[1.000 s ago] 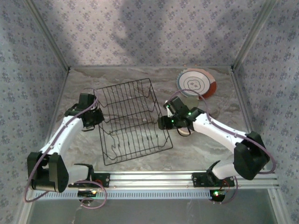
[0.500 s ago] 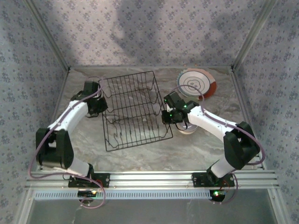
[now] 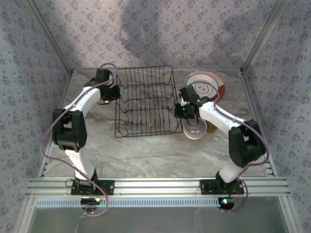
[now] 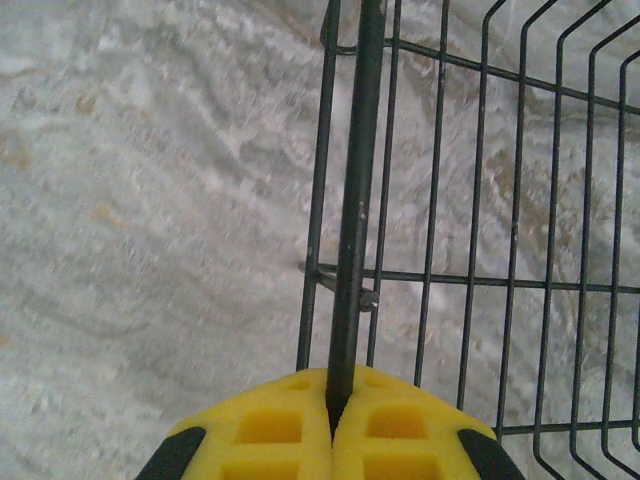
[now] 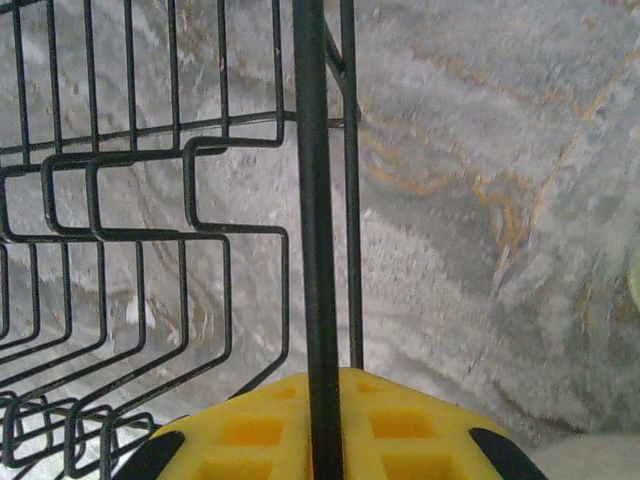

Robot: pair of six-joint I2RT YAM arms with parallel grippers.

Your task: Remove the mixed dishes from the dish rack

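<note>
1. Top external view: you have the rack (image 3: 146, 102) standing at the back middle of the table (image 3: 146, 150), between your two arms.
2. Your left gripper (image 3: 112, 93) sits at the rack's left rim, and your right gripper (image 3: 179, 112) sits at its right rim.
3. Left wrist view: the left fingers (image 4: 270, 430) are pressed together on a black rim wire. Record the left jaws as clamped on the rack.
4. Right wrist view: the right fingers (image 5: 400, 425) pinch a rim wire in the same way. Record the right jaws as clamped on the rack.
5. The plates (image 3: 209, 83) lie stacked flat at the back right of the table, apart from the rack. The top one bears ring markings, and an orange-red rim shows beneath it.
6. A lavender bowl (image 3: 195, 130) sits on the table just right of the rack's near right corner, partly under the right arm.
7. A yellowish item (image 3: 212, 127) lies just beside that bowl. You cannot identify it, as the arm hides most of it.
</note>
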